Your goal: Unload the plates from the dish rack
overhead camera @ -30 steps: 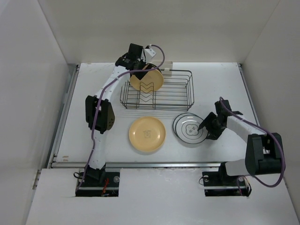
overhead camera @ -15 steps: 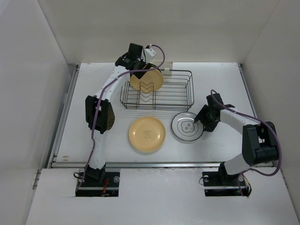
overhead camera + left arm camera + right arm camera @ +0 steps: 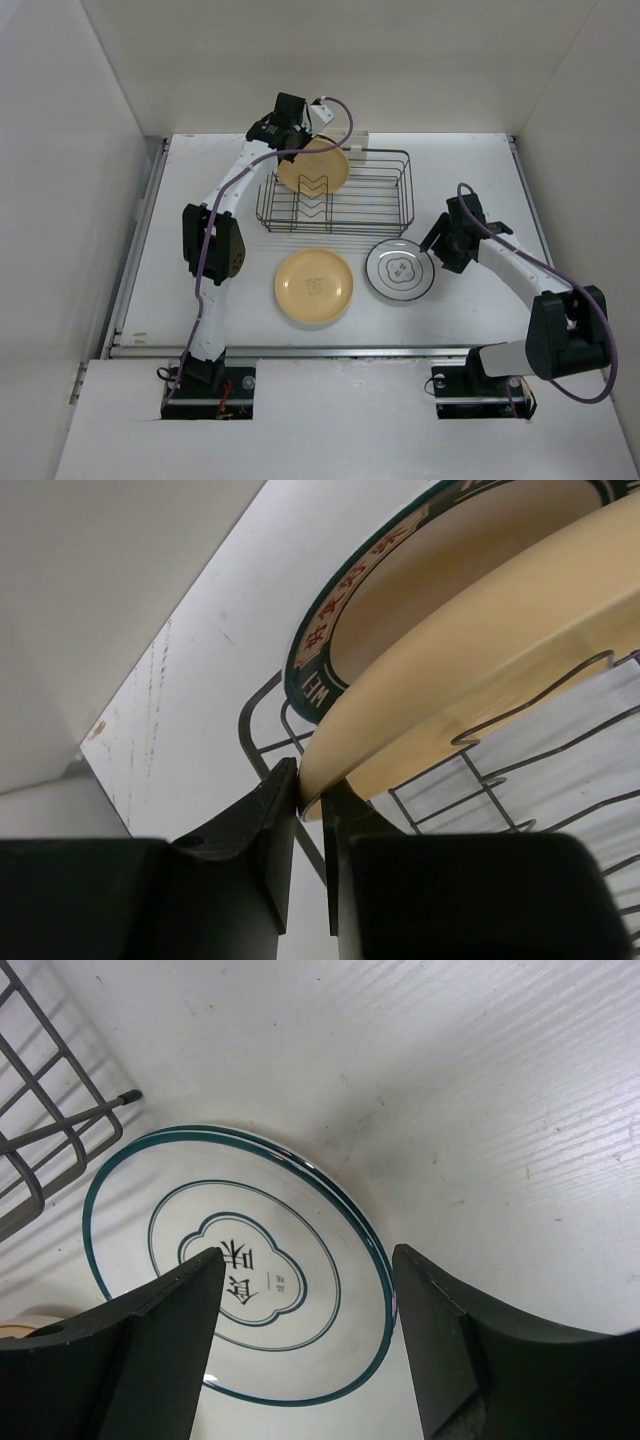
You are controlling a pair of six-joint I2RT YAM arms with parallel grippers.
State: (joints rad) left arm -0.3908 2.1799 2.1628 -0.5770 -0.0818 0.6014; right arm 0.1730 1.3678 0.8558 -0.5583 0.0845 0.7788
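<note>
In the dish rack a yellow-orange plate stands on edge. My left gripper is shut on its upper left rim; in the left wrist view the jaws pinch that rim. Behind it stands a plate with a dark patterned rim. A second yellow-orange plate lies flat on the table in front of the rack. Beside it lies a white plate with a dark rim. My right gripper hangs open at its right edge, jaws astride the plate with nothing held.
The rack's corner shows at the left of the right wrist view. A small white holder is clipped to the rack's far side. White walls enclose the table on the left, back and right.
My left gripper has shut on the yellow-orange plate's rim in the rack. My right gripper has drawn back to the white plate's right edge, staying open.
</note>
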